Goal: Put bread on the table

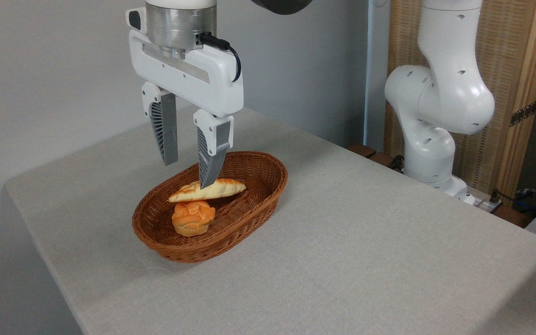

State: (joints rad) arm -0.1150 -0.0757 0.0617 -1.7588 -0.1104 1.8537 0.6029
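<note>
The bread (227,187), a long pale golden loaf with pointed ends, lies across the middle of a brown wicker basket (254,211) on the grey table (365,242). My gripper (188,175) hangs just above the basket, open, with a wide gap between the fingers. The nearer fingertip (206,179) overlaps the loaf's middle in the picture; whether it touches is unclear. The farther fingertip (170,158) ends over the basket's back rim. Nothing is held.
A small round orange bun (193,217) sits in the basket in front of the loaf. The robot's white base (435,116) stands at the table's far right edge, before a wooden screen. Cables lie at the far right.
</note>
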